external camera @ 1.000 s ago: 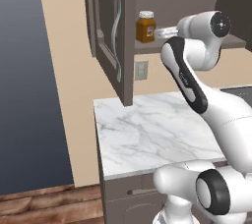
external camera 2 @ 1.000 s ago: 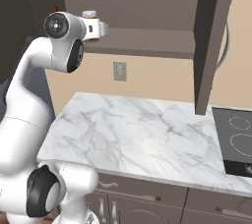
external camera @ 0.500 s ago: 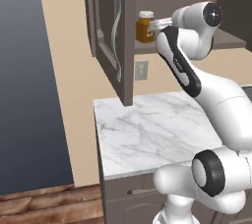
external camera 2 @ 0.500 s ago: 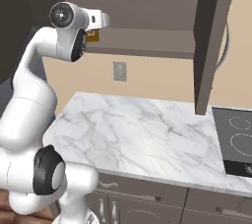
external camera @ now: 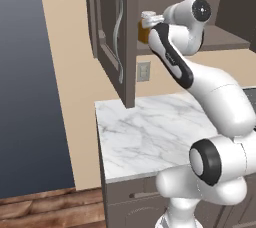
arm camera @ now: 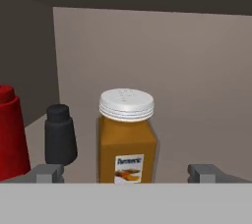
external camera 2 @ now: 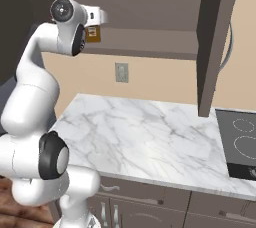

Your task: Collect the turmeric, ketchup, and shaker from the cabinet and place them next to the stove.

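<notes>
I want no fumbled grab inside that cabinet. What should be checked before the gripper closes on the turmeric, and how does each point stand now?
1. Cabinet door open: ok.
2. Gripper open: ok, fingertips set wide either side of the turmeric.
3. Jar centred between the tips: ok in the hand view.
4. Jar upright, lid on: ok.
5. Room beside it: the shaker and ketchup stand to one side; the gap from shaker to jar looks narrow, cannot tell if a finger clears it.
6. Fingers far enough along the jar: cannot tell; the tips sit at the picture's bottom edge.
</notes>
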Robot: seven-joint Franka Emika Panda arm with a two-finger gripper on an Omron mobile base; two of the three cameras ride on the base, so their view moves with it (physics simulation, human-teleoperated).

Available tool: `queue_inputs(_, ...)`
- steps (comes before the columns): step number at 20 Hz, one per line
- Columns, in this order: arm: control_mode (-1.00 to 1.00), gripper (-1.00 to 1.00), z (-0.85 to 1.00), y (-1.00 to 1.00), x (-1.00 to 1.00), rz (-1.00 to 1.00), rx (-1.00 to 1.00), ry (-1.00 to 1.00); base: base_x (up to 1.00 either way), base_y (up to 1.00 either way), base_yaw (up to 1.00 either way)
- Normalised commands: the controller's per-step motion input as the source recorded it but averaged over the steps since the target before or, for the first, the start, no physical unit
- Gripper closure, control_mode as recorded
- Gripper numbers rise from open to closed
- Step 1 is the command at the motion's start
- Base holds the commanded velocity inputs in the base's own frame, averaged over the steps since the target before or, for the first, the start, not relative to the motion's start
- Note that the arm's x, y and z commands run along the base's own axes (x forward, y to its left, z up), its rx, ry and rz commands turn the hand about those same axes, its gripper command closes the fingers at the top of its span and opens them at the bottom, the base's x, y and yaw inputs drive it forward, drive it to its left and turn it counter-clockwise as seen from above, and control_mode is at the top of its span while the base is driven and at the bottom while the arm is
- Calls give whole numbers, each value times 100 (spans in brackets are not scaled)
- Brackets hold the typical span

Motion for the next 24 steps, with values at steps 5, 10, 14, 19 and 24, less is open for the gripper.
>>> queue_inputs(5,-100,-100,0,-13,14,5,5,1,0,0,0)
queue_inputs(10,-100,-100,0,0,11,0,0,0,0,0,0)
queue_inputs(14,-100,-100,0,0,4,1,0,0,0,0,0)
queue_inputs(19,-100,-100,0,0,16,3,0,2,0,0,0)
queue_inputs(24,-100,-100,-1,-2,8,8,0,0,0,0,0)
